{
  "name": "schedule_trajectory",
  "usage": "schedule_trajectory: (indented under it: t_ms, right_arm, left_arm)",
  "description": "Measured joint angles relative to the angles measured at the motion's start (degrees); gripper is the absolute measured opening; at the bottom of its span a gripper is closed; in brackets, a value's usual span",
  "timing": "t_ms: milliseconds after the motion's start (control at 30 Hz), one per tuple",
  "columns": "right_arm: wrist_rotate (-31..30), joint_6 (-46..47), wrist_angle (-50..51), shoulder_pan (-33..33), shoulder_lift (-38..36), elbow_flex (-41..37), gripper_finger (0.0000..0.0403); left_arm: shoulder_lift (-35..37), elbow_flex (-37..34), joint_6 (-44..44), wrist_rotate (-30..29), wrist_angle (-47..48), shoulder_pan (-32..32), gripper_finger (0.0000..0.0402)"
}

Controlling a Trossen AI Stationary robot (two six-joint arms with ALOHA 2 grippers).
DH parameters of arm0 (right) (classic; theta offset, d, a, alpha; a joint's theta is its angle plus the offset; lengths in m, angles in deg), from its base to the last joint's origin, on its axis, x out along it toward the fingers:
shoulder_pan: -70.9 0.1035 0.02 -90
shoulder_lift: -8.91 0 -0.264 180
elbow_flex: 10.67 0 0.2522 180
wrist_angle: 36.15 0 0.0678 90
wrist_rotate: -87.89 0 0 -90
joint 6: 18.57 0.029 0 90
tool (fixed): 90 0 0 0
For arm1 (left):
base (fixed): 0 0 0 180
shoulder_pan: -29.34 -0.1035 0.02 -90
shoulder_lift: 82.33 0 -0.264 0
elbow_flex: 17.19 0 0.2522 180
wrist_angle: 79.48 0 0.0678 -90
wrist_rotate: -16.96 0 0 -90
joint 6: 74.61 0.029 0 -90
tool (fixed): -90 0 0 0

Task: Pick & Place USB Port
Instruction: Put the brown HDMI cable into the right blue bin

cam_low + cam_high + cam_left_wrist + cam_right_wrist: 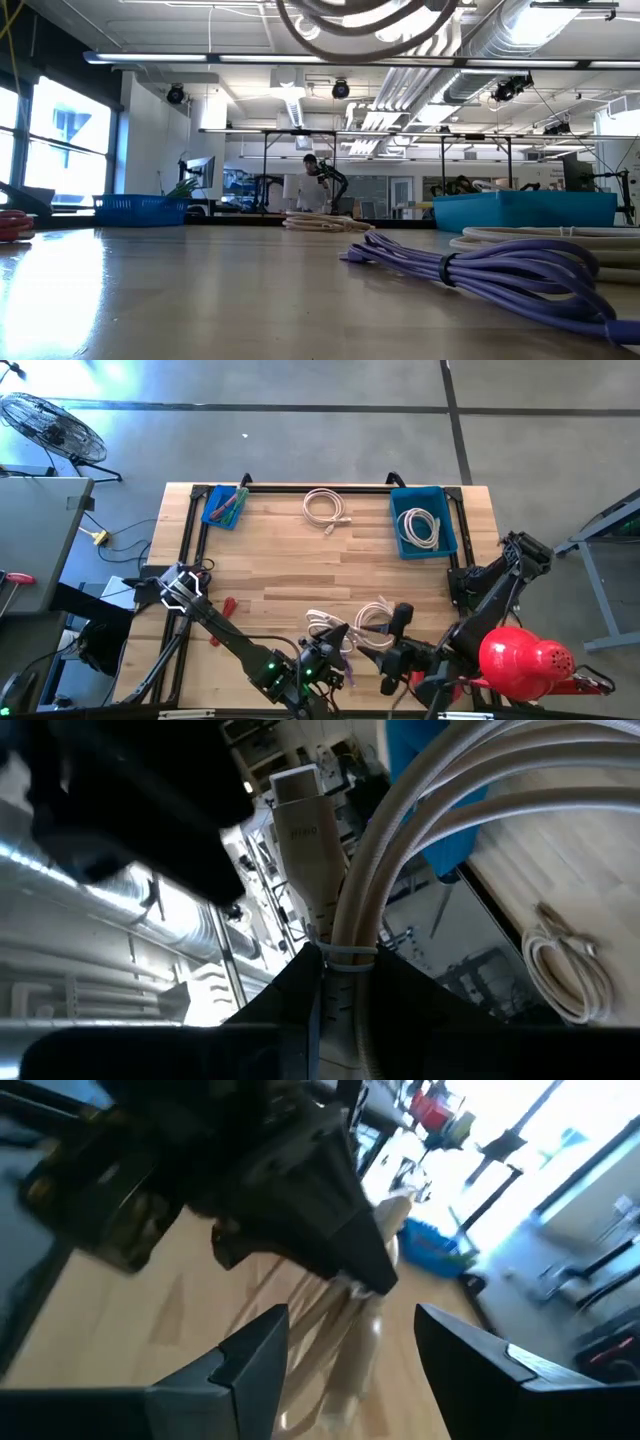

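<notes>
Left gripper (322,650): near the tabletop's (280,560) front edge, about mid-width; jaws clamped on a bundled white cable (400,830) with a USB plug (305,830), lifted off the wood.
Right gripper (395,655): just beside the left one, also at the front edge; jaws apart, holding nothing, the held cable just ahead of them.
Second white cable (372,622): lies on the tabletop just behind both grippers.
Purple cable (480,270): coiled at the front, seen best in the low view.
Red tool (228,605): left of centre.
Third white cable (327,507): back edge, middle.
Small bin (225,506): back left corner, holding coloured items.
Large bin (422,520): back right corner, with a white cable (420,528) inside.
</notes>
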Motion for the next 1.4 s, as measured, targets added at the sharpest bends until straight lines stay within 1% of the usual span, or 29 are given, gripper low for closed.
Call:
schedule_trajectory:
  t_ms: [67, 233, 300, 367, 500, 667, 767, 867, 1033, 1067, 1100, 1167, 1333, 1400]
  right_arm:
    - [4.04, 3.42, 0.34, -1.89, 0.00, 0.00, 0.0209]
    - [17.54, 10.86, 3.61, -6.80, 0.00, 0.00, 0.0209]
    - [21.05, 11.76, 3.87, -8.01, 0.00, 0.00, 0.0209]
    - [22.94, 11.92, 3.16, -8.57, 0.00, 0.00, 0.0209]
    - [23.08, 9.71, 1.49, -8.45, 0.02, 0.00, 0.0208]
    - [23.40, 9.22, 1.70, -8.48, 0.10, 0.00, 0.0207]
    - [23.46, 8.64, 2.29, -8.48, 0.43, 0.00, 0.0192]
    - [23.42, 7.05, 2.53, -8.57, 0.72, 0.00, 0.0150]
    - [23.28, 6.51, 3.42, -8.64, 0.76, 0.00, 0.0039]
    - [23.10, 6.13, 3.48, -8.64, 0.75, -0.02, 0.0030]
    - [23.14, 6.13, 3.53, -8.64, 0.74, -0.02, 0.0030]
    - [23.35, 7.26, 4.16, -8.61, 0.74, -0.02, 0.0030]
    - [24.10, 7.64, 5.79, -8.88, 0.85, -0.02, 0.0028]
    - [24.16, 7.59, 5.87, -8.86, 0.85, -0.02, 0.0028]
  left_arm:
    - [-0.10, -0.06, 0.50, 0.03, 0.00, 0.00, 0.0056]
    - [-0.01, -0.04, -0.54, -1.52, -0.42, 0.00, 0.0056]
    - [-0.01, -0.04, -0.29, -2.04, -0.44, 0.00, 0.0056]
    - [-0.01, -0.04, -0.27, -2.02, -0.46, 0.02, 0.0056]
    - [0.01, -0.04, -1.10, -1.98, -0.63, 0.09, 0.0056]
    - [0.01, -0.04, -1.16, -1.73, -0.62, 0.07, 0.0056]
    - [0.01, -0.04, -1.16, -0.97, -0.45, 0.07, 0.0056]
    - [0.03, -0.04, -1.18, -0.40, -0.45, 0.03, 0.0056]
    - [0.03, -0.04, -1.93, -0.24, -0.38, 0.16, 0.0056]
    - [0.03, -0.04, -2.19, -0.31, -0.30, 0.21, 0.0056]
    - [0.03, -0.04, -2.35, -0.16, -0.37, 0.22, 0.0056]
    - [0.03, -0.04, -2.50, 0.22, -0.41, 0.19, 0.0072]
    - [0.03, -0.04, -2.76, 1.83, -0.68, -0.15, 0.0160]
    - [0.03, -0.04, -2.74, 2.21, -0.68, -0.15, 0.0186]
